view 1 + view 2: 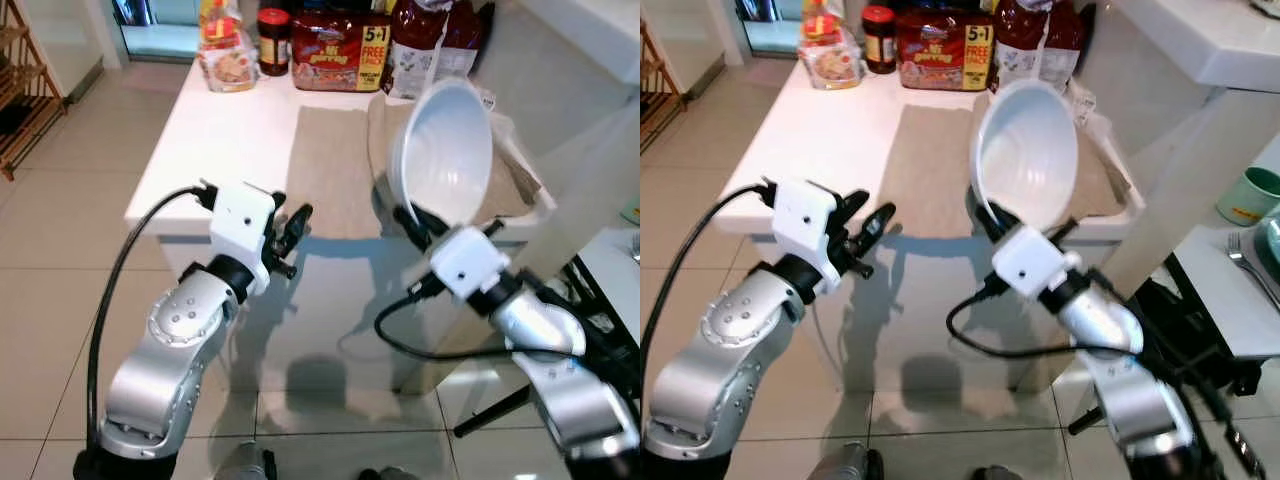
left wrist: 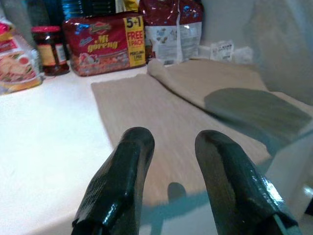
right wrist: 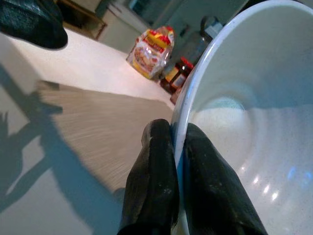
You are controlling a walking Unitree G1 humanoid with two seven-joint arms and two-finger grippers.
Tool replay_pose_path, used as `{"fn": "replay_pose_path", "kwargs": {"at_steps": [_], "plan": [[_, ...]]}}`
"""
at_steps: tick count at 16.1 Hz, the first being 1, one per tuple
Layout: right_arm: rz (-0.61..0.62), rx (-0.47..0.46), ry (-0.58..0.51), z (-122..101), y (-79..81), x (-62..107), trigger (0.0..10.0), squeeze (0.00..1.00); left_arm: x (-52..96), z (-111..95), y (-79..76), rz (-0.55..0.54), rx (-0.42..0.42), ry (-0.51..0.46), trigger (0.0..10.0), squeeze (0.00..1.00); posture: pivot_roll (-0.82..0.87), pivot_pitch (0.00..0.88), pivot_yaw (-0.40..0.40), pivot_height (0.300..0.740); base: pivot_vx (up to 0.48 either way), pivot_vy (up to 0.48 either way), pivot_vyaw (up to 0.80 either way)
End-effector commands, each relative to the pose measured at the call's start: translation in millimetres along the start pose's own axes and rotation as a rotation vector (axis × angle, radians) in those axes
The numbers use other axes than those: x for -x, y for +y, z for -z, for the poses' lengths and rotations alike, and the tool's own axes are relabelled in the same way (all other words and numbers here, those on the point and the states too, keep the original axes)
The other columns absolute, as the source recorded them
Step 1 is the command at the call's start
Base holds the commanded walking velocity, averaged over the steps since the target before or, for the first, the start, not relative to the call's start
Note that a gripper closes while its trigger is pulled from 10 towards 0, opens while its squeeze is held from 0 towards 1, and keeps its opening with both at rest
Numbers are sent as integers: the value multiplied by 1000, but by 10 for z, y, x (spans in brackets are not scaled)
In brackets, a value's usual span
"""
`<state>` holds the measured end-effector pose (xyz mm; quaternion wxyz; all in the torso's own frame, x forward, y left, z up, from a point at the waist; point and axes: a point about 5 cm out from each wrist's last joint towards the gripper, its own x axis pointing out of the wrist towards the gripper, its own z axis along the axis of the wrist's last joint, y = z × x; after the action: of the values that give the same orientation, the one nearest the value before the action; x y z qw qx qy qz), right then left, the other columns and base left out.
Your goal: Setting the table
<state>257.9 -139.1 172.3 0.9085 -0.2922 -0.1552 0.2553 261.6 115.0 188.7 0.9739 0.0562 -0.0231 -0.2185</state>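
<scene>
Bowl: the white bowl (image 1: 443, 150) is up in the air, tipped on edge above the beige placemat (image 1: 330, 170) at the near edge of the white counter (image 1: 220, 130).
Right gripper: right gripper (image 3: 177, 161) is pinched tight on the bowl's rim, one finger inside, one outside.
Left gripper: left gripper (image 2: 171, 161) hovers at the counter's edge, fingers apart, holding nothing.
Handling: looks rigid, glossy, breakable; a rim pinch could slip, so set it down gently, flat on the mat.

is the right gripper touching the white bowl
Touching. The right wrist view shows the right gripper with its two black fingers pinched on the white bowl rim, one each side.
</scene>
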Motion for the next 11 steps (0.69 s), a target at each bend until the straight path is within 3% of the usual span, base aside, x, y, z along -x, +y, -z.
{"fn": "replay_pose_path", "kwargs": {"at_steps": [1, 3, 8, 11], "plan": [[70, 26, -19, -96, -94, 39, 10000, 0, 1, 42, 7, -13, -4, 3, 10000, 0, 62, 3, -42, 740, 0, 0, 0], [107, -12, 35, -23, -44, 115, 10000, 0, 6, 55, -10, -14, -12, 0, 10000, 0, 62, 2, -40, 740, 0, 0, 0], [121, 11, 83, -5, -18, 143, 10000, 0, -27, 79, -21, -20, -11, 1, 10000, 0, 53, 16, -35, 740, 0, -468, 0], [115, 15, 151, 141, 37, 253, 10000, 0, -9, 119, -25, -14, -26, 15, 10000, 0, 55, 16, -35, 740, 0, -480, 0]]}}
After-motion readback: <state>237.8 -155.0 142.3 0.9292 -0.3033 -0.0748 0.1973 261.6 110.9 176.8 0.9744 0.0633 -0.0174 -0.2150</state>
